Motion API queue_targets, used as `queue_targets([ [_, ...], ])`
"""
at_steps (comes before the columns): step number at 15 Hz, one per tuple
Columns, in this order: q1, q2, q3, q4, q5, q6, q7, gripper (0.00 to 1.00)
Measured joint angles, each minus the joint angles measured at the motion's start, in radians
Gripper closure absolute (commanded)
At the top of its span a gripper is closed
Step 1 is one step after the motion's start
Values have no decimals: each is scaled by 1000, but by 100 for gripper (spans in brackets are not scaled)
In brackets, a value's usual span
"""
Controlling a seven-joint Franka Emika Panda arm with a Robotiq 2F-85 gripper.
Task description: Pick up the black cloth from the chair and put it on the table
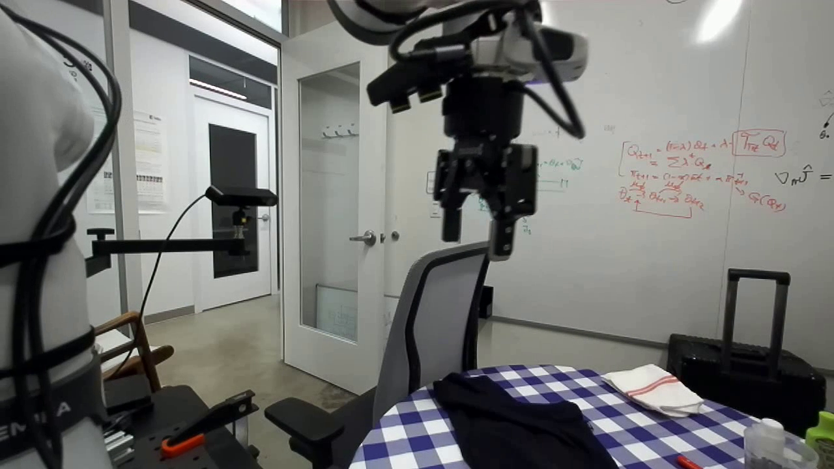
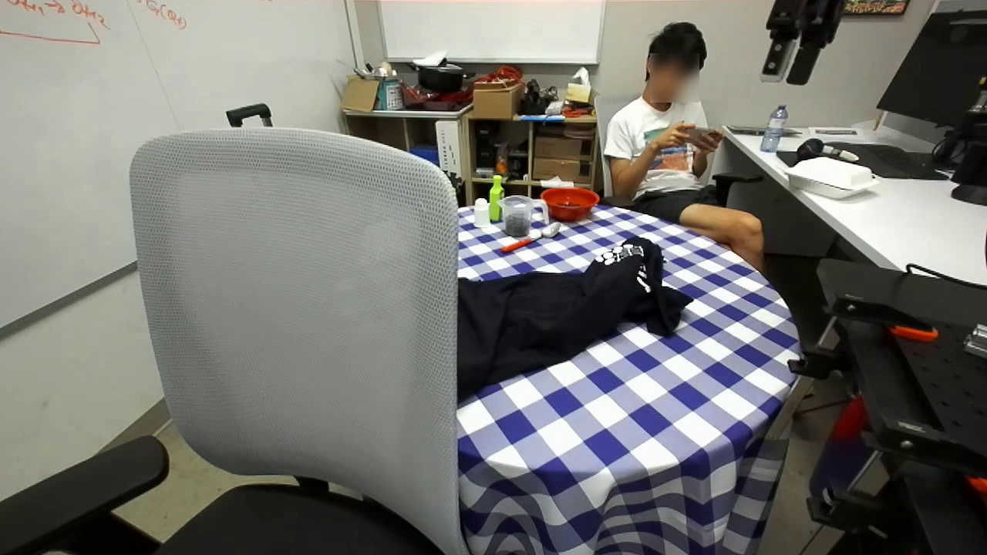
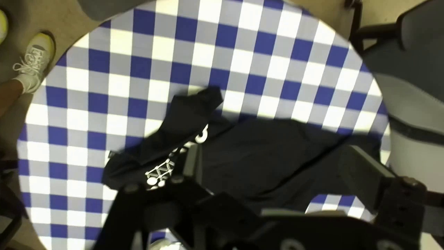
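The tool points downward with its jaws well parted. In both exterior views it is raised, well apart from the black cloth. The wrist view, looking down, shows the cloth beyond the jaws.

The black cloth lies on the counter, rumpled and stretched lengthwise. White lettering shows at the end away from the grey chair, where the fabric is folded over itself. The opposite end lies near the counter's rim, on the chair side. In an exterior view the chair's backrest hides part of it.

The chair stands upright just beside the counter; contact between the two cannot be determined. The counter is round and dressed in blue-and-white check.

Also noted on the counter: a red bowl, a clear measuring cup with dark contents, a green bottle, a white bottle and a spoon with a red handle. A white towel with red stripes lies folded near the rim. A black suitcase with its handle raised stands beyond the counter. A person in a white T-shirt sits near the counter, holding a small device.
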Motion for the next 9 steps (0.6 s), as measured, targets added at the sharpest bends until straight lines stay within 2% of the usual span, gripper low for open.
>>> queue_targets([
  [2, 36, -70, 26, -63, 0, -75, -31, 0],
  [5, 103, -137, 55, -72, 1, -184, -93, 0],
  [9, 170, -202, 92, -70, 22, -214, -103, 0],
])
